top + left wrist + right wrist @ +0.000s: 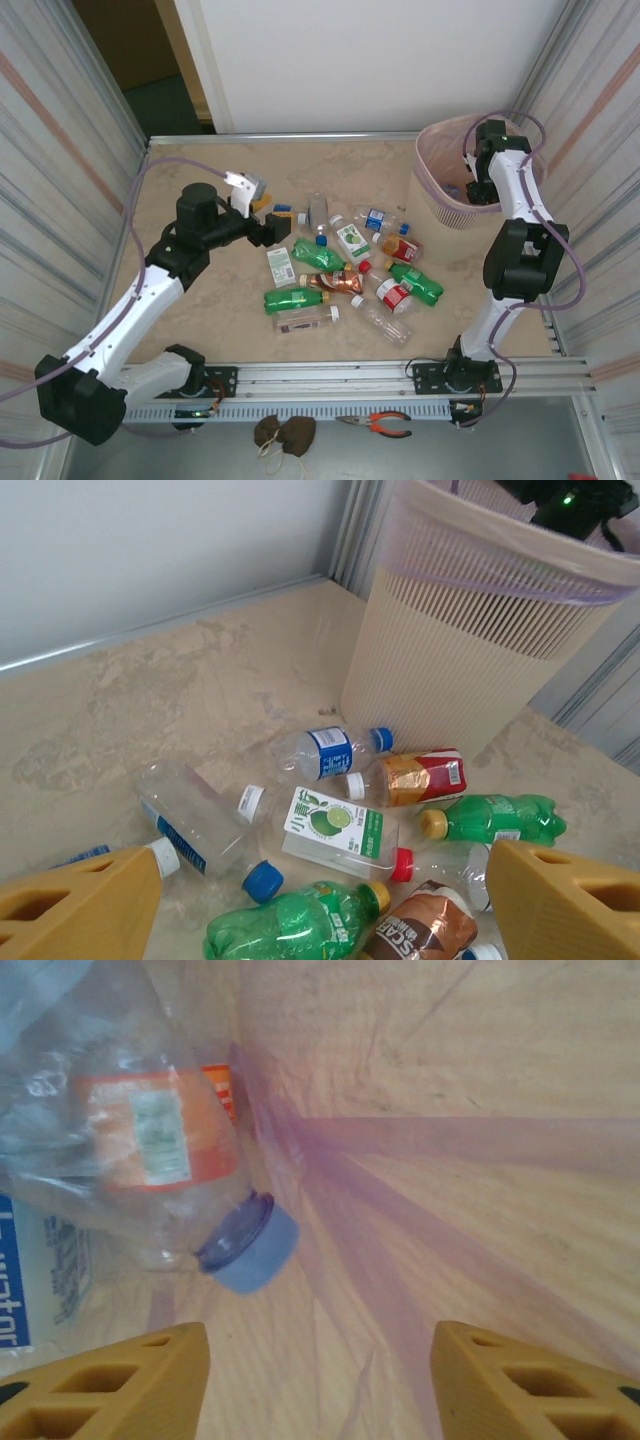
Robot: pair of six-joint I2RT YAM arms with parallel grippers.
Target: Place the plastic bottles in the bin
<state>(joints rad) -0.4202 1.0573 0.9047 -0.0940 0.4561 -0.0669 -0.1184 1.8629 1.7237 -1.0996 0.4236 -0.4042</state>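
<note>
Several plastic bottles (345,265) lie in a loose heap mid-table: green ones, clear ones, a brown-labelled one. My left gripper (264,228) hovers at the heap's left edge. In the left wrist view it (320,920) is open above a green bottle (300,920) and a clear lime-labelled bottle (335,830), touching neither. The beige slatted bin (438,205) with its pink liner stands at the back right. My right gripper (478,190) reaches down inside it. In the right wrist view it (320,1380) is open and empty, with a clear orange-labelled, blue-capped bottle (150,1160) lying on the liner (450,1160) ahead.
Ribbed metal walls close in both sides, and a white panel stands behind. Orange-handled pliers (385,424) and a brown lump (283,432) lie on the ledge in front of the base rail (330,375). Bare tabletop (200,320) lies left of the heap.
</note>
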